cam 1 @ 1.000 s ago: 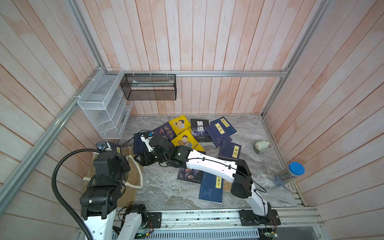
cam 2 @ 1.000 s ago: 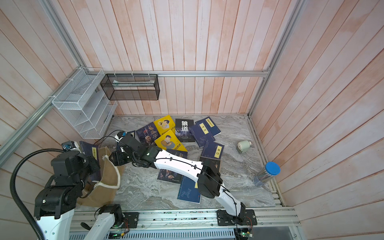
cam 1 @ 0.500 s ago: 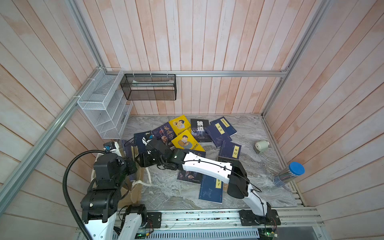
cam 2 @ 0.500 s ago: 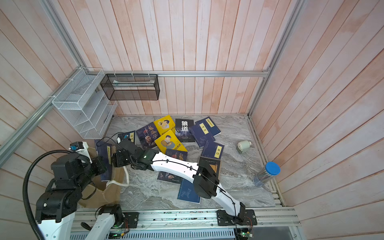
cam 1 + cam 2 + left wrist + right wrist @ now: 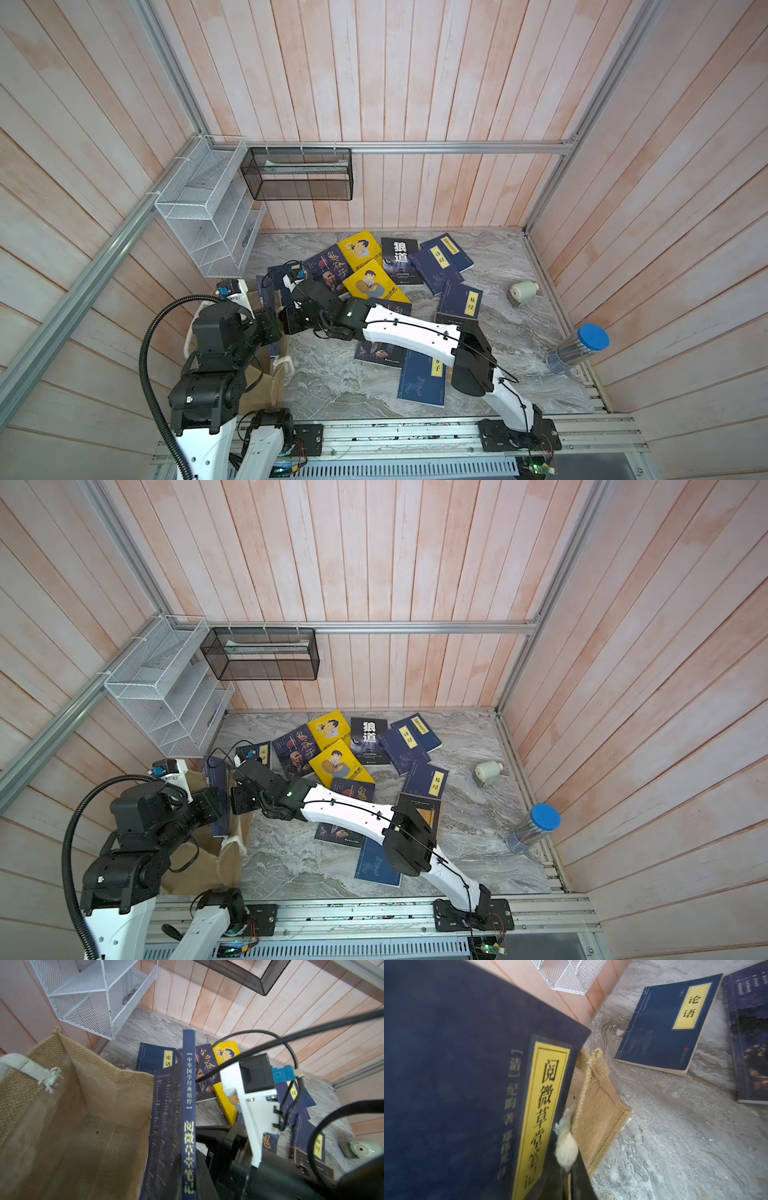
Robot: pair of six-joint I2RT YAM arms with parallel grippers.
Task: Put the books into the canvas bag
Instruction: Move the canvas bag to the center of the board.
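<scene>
The tan canvas bag point(image 5: 266, 386) point(image 5: 216, 862) stands open at the table's front left, and its inside point(image 5: 62, 1126) shows in the left wrist view. My left gripper point(image 5: 188, 1174) is shut on a navy book point(image 5: 189, 1095) point(image 5: 216, 771), holding it upright at the bag's mouth. My right gripper point(image 5: 566, 1174) point(image 5: 286, 322) is shut on the bag's rim point(image 5: 598, 1109) beside a frayed white rope end. Other books lie flat behind: a yellow cartoon cover point(image 5: 374, 282), a black one point(image 5: 401, 259), navy ones point(image 5: 459, 299) point(image 5: 670, 1022).
A white wire rack point(image 5: 208, 216) and a black mesh basket point(image 5: 297, 174) hang on the back left walls. A clear tube with a blue cap point(image 5: 577, 349) and a small white roll point(image 5: 523, 293) lie at the right. The right arm reaches across the books.
The right gripper's jaws have closed onto the bag's rim. The left arm has carried the upright navy book rightward to the bag's mouth.
</scene>
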